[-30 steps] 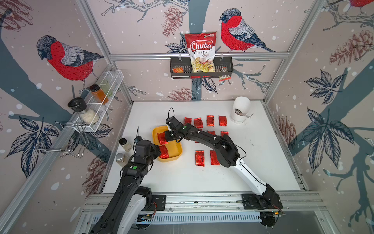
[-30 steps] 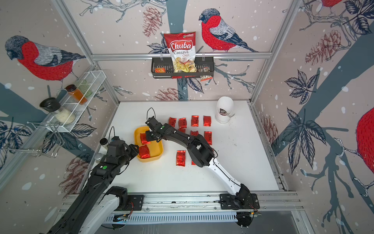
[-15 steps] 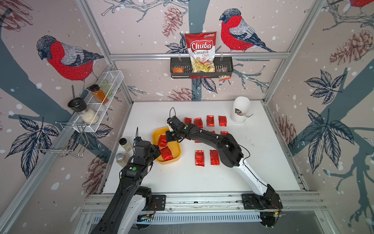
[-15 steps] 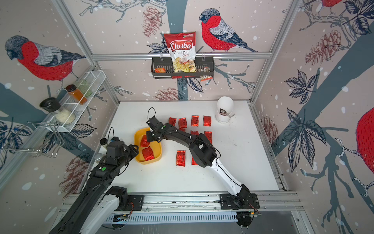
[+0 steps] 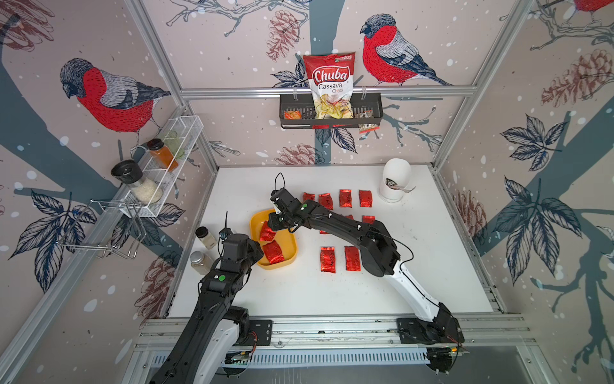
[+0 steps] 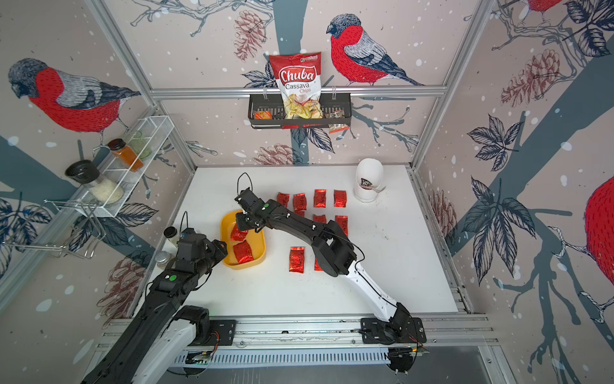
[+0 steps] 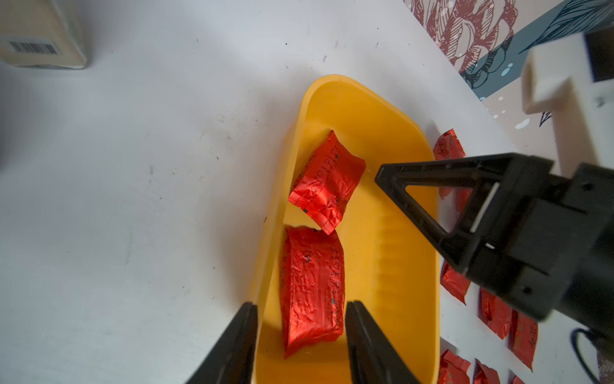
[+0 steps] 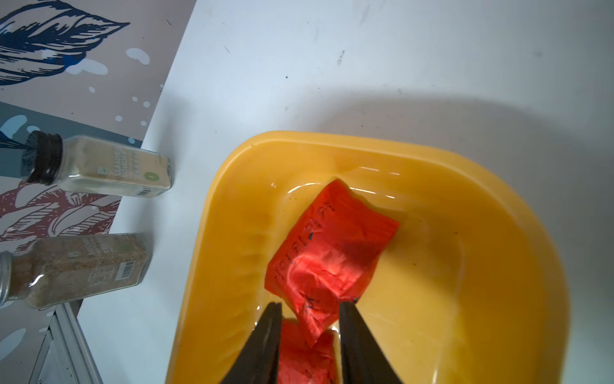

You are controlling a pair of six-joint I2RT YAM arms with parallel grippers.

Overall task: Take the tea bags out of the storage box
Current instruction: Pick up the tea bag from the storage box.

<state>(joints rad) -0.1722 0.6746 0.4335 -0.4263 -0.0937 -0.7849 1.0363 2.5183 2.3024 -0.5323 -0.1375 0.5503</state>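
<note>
The yellow storage box (image 5: 288, 244) sits on the left part of the white table and holds two red foil tea bags (image 5: 267, 231) (image 5: 273, 251). My right gripper (image 8: 310, 319) hangs over the box's far half, open, with the farther tea bag (image 8: 327, 247) below its fingers. My left gripper (image 7: 300, 319) is open at the box's near end. One finger (image 7: 239, 335) is above the box wall (image 7: 270, 252) and the other is above the inside, with the nearer tea bag (image 7: 312, 282) below them. Several more tea bags (image 5: 345, 198) (image 5: 328, 259) lie in rows on the table to the right.
Two spice bottles (image 5: 205, 237) (image 5: 199, 262) stand left of the box by the wall. A white cup (image 5: 395, 184) is at the back right. A black basket (image 5: 370, 111) with a chips bag hangs on the back wall, and a white wire rack (image 5: 186, 133) on the left wall.
My right gripper's jaws were shut and now stand apart over the farther tea bag in the box. My left gripper has opened a little wider at the box's near end.
</note>
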